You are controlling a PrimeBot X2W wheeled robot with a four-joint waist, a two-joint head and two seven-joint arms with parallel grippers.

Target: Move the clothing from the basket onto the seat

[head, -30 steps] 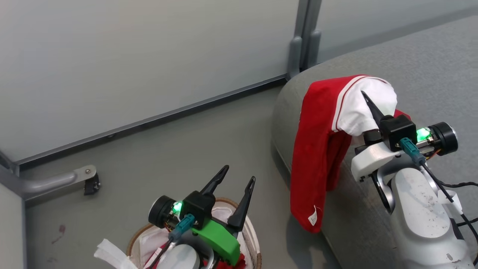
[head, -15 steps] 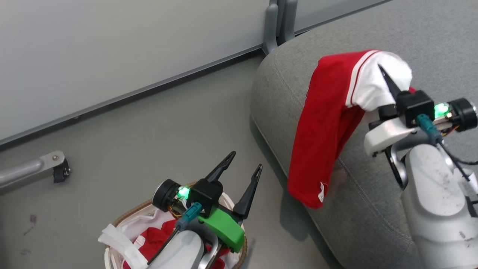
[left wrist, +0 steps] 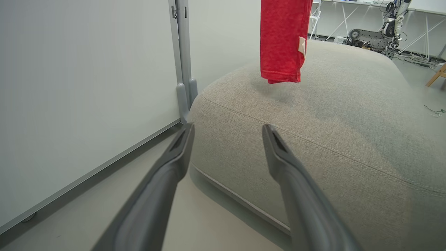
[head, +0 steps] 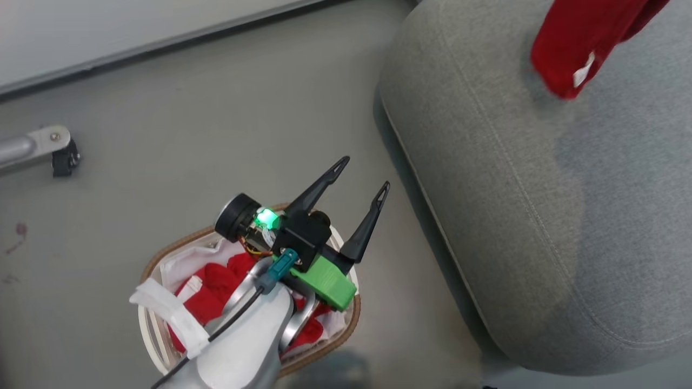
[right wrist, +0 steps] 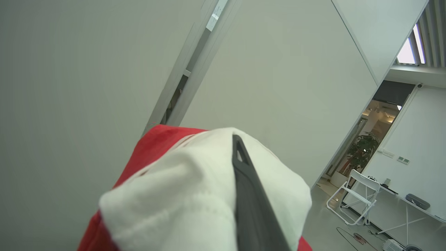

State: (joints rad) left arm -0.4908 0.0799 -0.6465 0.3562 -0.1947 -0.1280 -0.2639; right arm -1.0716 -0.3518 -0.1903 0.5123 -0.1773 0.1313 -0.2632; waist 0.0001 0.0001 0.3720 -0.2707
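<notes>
Holds the left gripper [head: 363, 174] over the basket [head: 157, 259], forearm rising from below, fingers spread apart and empty, aimed at the rounded edge of the seat [head: 513, 189]. Beneath that gripper, red shorts [head: 216, 281] bunched in the basket on the white liner [head: 173, 270]. Clamps the right gripper [right wrist: 228, 150] on the white sleeve of the jersey [left wrist: 282, 42], one dark finger over the cloth, the other hidden. Ahead of the left gripper, red body hanging, hem just clear of the seat.
</notes>
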